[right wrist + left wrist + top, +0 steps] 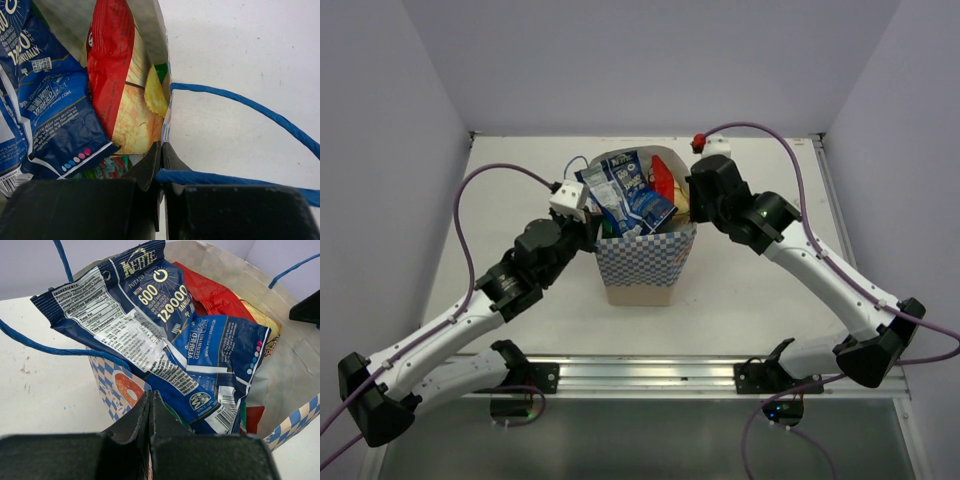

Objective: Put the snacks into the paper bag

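The paper bag (640, 268) stands upright mid-table, cream with a blue-and-white checkered band. A dark blue pack (623, 195) sticks out of its top, with a red and yellow packet (663, 180) behind it. My left gripper (590, 232) is shut on the bag's left rim (112, 385). My right gripper (692, 215) is shut on the right rim (167, 107). The left wrist view shows the blue pack (165, 340) over the red packet (215, 295). The right wrist view shows the blue pack (45, 100), the red packet (112, 70) and a green packet (100, 167) deeper in.
Blue string handles hang outside the bag (45, 347) (250, 107); one lies across my right finger (180, 172). A white camera mount with a red cable plug sits on my right arm's wrist. A metal rail (640, 372) runs along the near edge. Grey walls close three sides.
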